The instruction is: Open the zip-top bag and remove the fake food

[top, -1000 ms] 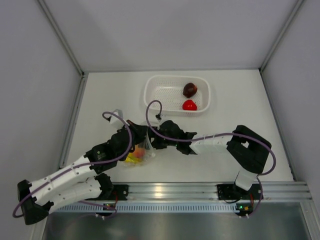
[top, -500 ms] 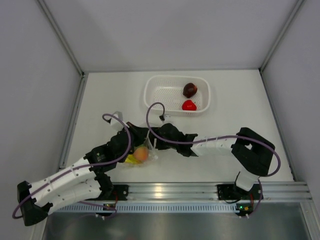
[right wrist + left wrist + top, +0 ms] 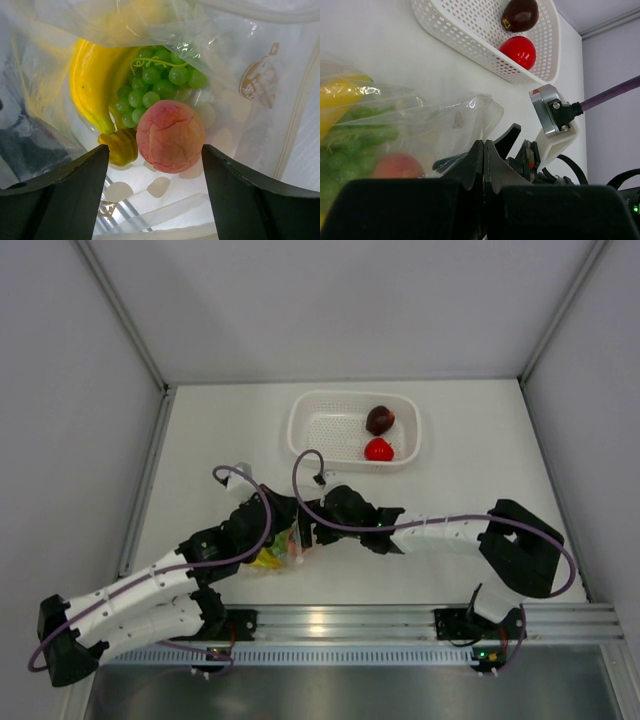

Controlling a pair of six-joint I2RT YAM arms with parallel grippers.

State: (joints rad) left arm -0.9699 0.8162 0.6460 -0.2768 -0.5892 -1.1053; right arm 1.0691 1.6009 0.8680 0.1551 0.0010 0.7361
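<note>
bright, even, diffuse light fills every view; shadows on the table [image 3: 480, 470] are faint and soft. white glints streak the zip-top bag [image 3: 445, 112]. the left gripper [image 3: 484, 150] shows dark and blurred in its own view.

**Both arms huddled over the bag, two fruits in the basket**

So from overhead: the left gripper [image 3: 278, 520] and right gripper [image 3: 306, 528] meet at the near-left part of the white table [image 3: 470, 460], right on top of the small clear crinkly zip-top bag [image 3: 288, 552]. A yellow plastic banana bunch [image 3: 263, 559] shows through at the bag's left end, with a bit of orange beside it. Further back sits a white perforated plastic basket [image 3: 300, 425]. It holds a dark maroon fruit [image 3: 379, 419] and, just beside it, a shiny red tomato [image 3: 378, 449].
</note>
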